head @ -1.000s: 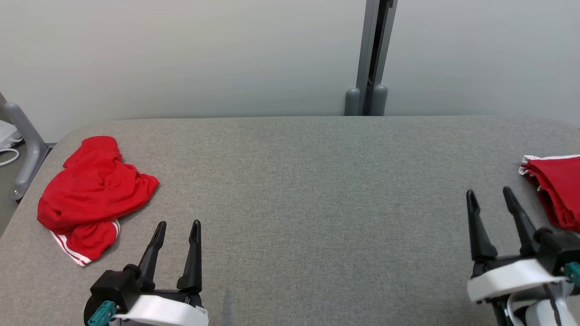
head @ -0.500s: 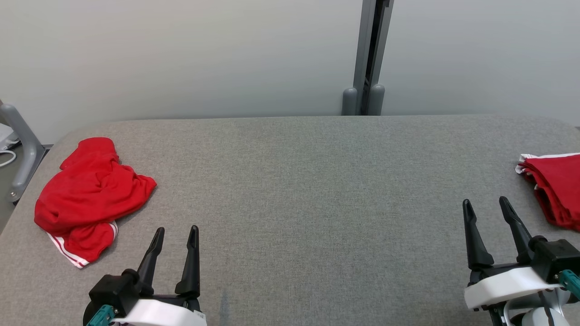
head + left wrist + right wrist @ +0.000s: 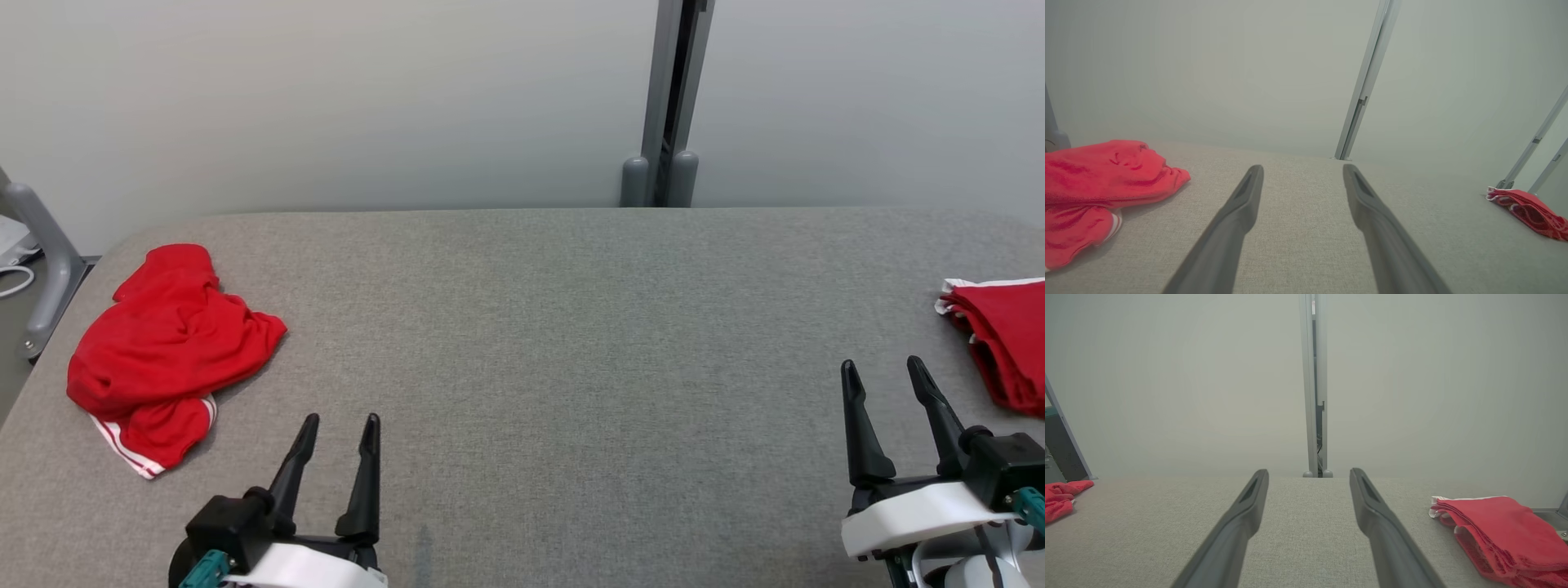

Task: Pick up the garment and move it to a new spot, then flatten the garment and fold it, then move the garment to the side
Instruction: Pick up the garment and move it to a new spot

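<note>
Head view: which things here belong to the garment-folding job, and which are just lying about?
Belongs to the job: crumpled red fabric garment with white stripes, left; grey fabric-covered table; left pincer and right pincer, both open, empty.
Lying about: neatly folded red garment, right edge, seemingly finished; grey metal post behind the table; grey curved bar, far left.

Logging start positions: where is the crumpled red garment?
Head view: the crumpled garment lies at the left end of the table, just beyond and left of the left tool.
</note>
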{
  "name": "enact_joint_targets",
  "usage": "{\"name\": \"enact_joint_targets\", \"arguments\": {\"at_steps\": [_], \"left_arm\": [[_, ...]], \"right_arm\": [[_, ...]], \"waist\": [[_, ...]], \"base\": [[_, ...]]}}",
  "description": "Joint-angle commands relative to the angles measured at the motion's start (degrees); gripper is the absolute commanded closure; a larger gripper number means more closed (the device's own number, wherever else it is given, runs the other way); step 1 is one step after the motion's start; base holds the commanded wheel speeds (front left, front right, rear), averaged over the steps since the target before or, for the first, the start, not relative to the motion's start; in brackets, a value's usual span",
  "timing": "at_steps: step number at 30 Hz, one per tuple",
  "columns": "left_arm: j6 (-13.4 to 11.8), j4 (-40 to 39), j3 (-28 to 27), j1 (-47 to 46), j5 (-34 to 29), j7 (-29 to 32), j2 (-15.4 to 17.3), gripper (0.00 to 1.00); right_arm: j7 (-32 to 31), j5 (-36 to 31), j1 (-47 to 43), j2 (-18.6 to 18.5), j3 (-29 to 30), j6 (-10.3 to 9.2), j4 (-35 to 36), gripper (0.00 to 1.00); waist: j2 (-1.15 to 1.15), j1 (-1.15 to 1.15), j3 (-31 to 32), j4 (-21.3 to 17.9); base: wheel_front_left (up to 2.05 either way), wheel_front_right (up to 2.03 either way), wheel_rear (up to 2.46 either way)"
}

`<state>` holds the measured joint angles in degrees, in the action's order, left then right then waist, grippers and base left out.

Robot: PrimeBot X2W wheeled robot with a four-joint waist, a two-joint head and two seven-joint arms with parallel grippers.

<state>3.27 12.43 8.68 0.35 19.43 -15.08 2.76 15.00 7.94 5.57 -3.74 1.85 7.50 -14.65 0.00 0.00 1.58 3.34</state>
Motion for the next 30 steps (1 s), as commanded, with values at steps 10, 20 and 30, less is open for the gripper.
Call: {"name": "enact_joint_targets", "arguments": {"at_steps": [10, 20, 30], "left_arm": [[0.0, 0.9, 2.3, -1.5, -0.4, 0.0, 0.3, 0.0], [0.8, 0.6, 0.8, -0.9, -2.5, 0.0, 0.2, 0.0], [1.3, 0.1, -1.6, 0.3, -3.5, 0.0, 0.3, 0.0]], "right_arm": [[0.2, 1.2, -1.1, 0.1, -2.2, -0.02, 0.4, 0.0], [0.2, 2.6, -1.2, 0.5, -5.7, -0.02, 0.5, 0.0], [0.2, 4.4, -1.0, 0.7, -7.5, -0.02, 0.5, 0.0]], "waist": [[0.0, 0.0, -1.8, 7.3], [0.0, 0.0, -1.1, 16.7], [0.0, 0.0, 0.5, 24.4]], "base": [[0.0, 0.0, 0.0], [0.0, 0.0, 0.0], [0.0, 0.0, 0.0]]}}
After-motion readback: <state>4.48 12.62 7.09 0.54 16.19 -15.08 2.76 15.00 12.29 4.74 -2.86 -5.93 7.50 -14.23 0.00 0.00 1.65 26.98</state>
